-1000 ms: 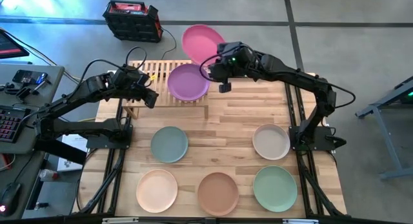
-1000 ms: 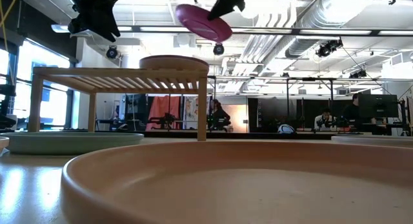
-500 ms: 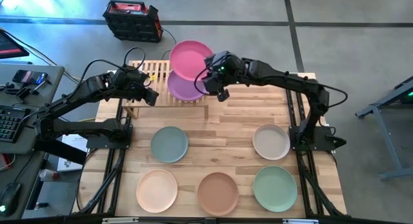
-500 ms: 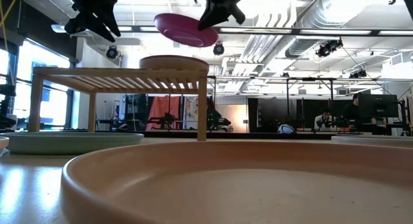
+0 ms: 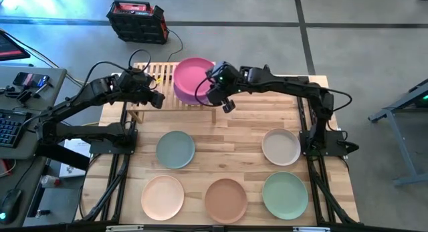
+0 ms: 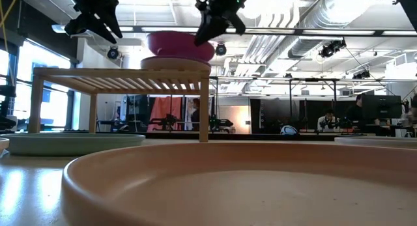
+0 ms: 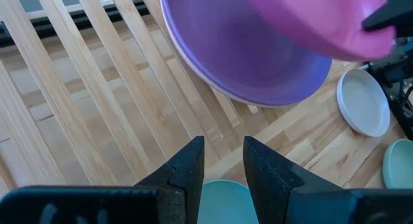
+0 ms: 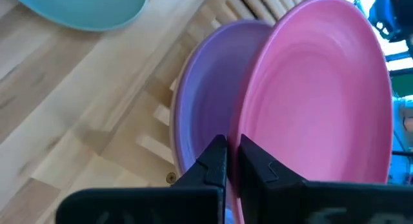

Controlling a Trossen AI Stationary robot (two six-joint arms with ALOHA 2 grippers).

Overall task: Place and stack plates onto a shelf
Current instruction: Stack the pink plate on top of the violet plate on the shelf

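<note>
**While pinched at the rim: magenta plate over the purple one**

Held by the right gripper (image 5: 215, 91), clamped thin on the rim of the round matte magenta plate (image 5: 192, 77). Hangs tilted just above the round purple plate (image 7: 251, 62) on the low light-wood slatted shelf (image 5: 155, 75). Probably stiff, light, smooth; best gripped at the edge. Left gripper (image 7: 219, 161) waits slightly parted over the shelf's left half, empty.

Matte plates (image 5: 194, 77), slatted light-wood shelf (image 5: 160, 75)

Butcher-block table (image 5: 241, 128) set with slatted shelf (image 5: 157, 75), purple plate (image 7: 258, 62) laid on it, five plates spread on tabletop
</note>
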